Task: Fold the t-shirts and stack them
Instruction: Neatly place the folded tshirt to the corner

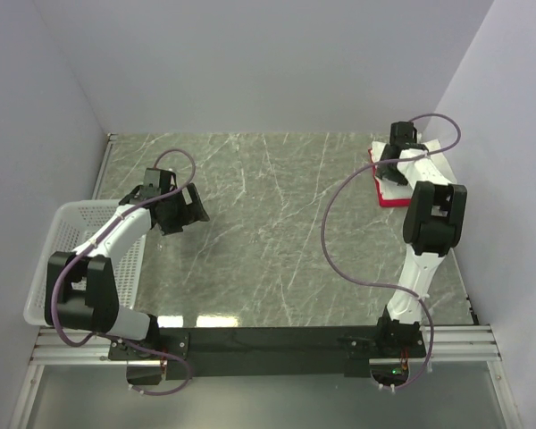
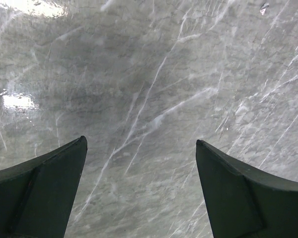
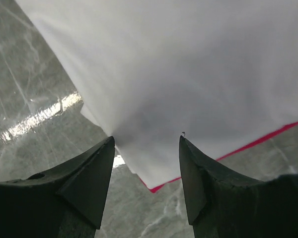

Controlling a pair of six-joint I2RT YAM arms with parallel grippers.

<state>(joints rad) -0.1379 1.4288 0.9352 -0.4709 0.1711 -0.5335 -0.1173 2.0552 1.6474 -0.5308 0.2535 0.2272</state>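
Observation:
A folded white t-shirt (image 1: 417, 166) lies on top of a folded red t-shirt (image 1: 393, 198) at the far right of the table; only the red edge shows. In the right wrist view the white shirt (image 3: 188, 69) fills the upper frame with a thin red edge (image 3: 260, 140) under it. My right gripper (image 1: 391, 165) (image 3: 146, 141) is open just above a corner of the white shirt, holding nothing. My left gripper (image 1: 186, 214) (image 2: 140, 144) is open and empty over bare marble at the left, far from the shirts.
A white mesh basket (image 1: 58, 241) stands at the table's left edge under my left arm. The walls close in on the left, back and right. The marble tabletop (image 1: 268, 223) lies between the arms.

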